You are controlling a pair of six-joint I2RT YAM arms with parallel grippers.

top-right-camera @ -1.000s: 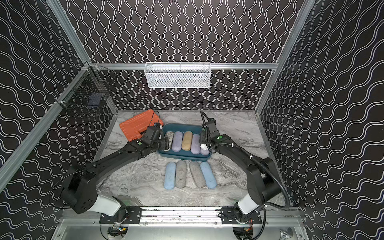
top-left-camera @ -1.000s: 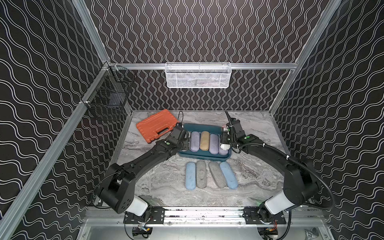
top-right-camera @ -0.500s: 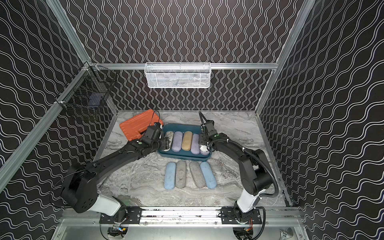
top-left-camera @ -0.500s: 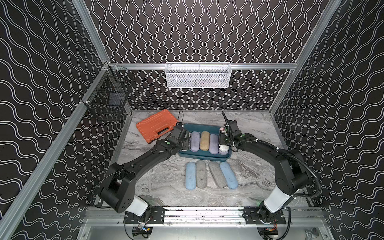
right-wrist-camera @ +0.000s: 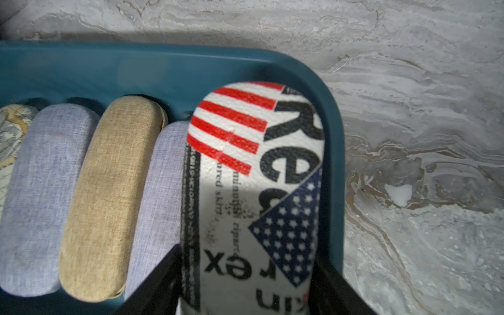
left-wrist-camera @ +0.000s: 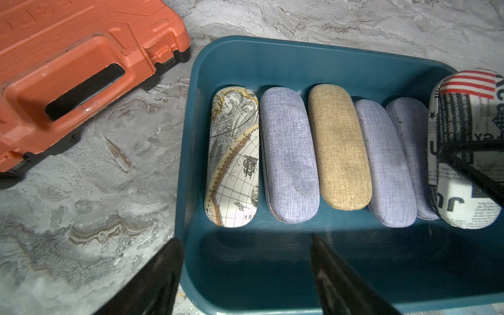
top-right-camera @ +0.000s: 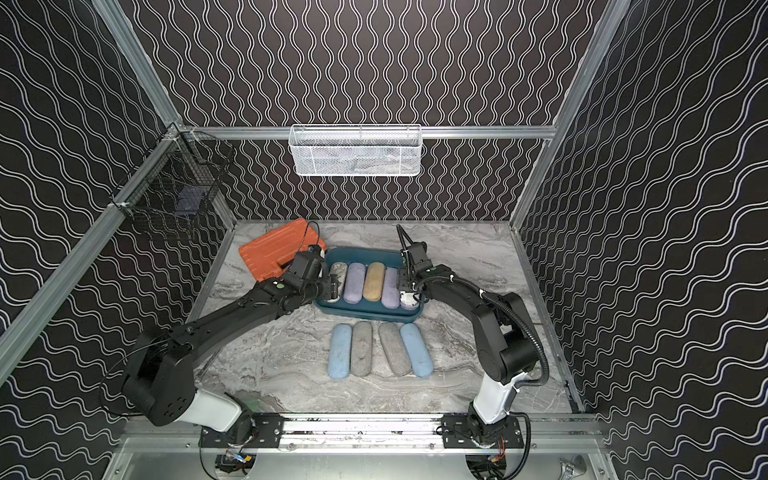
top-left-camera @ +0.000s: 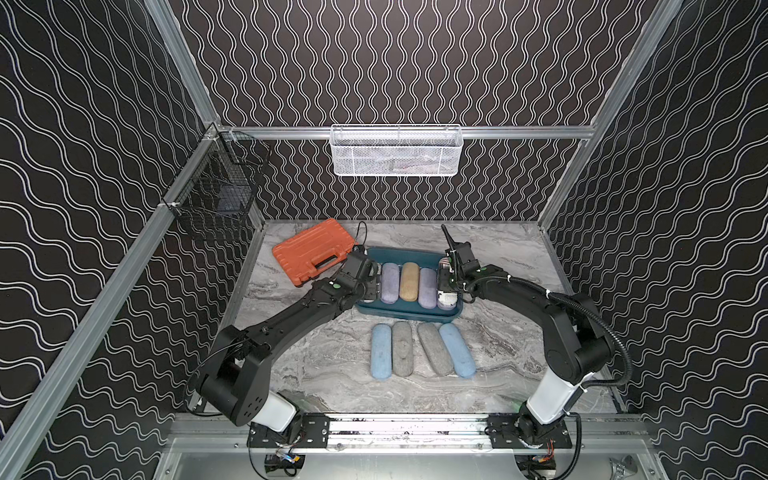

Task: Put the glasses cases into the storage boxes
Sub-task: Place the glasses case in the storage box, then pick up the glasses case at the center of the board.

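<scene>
Six glasses cases [left-wrist-camera: 338, 147] in teal tray [left-wrist-camera: 245, 62], four on table [top-left-camera: 332, 374]. Placing: right gripper [right-wrist-camera: 246, 259] flanks newspaper-print case [right-wrist-camera: 253, 163] at tray's right end, grip unclear; left gripper [left-wrist-camera: 244, 240] spread, empty. Next likely: release, fetch another.

Newspaper case [right-wrist-camera: 253, 196] in the right gripper [right-wrist-camera: 246, 256] at the right end of the tray [right-wrist-camera: 334, 152].

The two black fingers [right-wrist-camera: 152, 289] clasp the case's near end, one against each long side. Its far end, printed with red and white stripes, stops short of the tray's far wall, and a blue star field runs along its right flank close to the right wall. It sits raised, overlapping the right edge of a lilac case [right-wrist-camera: 161, 196]. Further left lie a tan case [right-wrist-camera: 111, 196], another lilac case [right-wrist-camera: 41, 196] and a sliver of a map case [right-wrist-camera: 11, 131], all lengthwise near to far, side by side. Grey marbled table [right-wrist-camera: 422, 136] shows beyond and to the right.
</scene>
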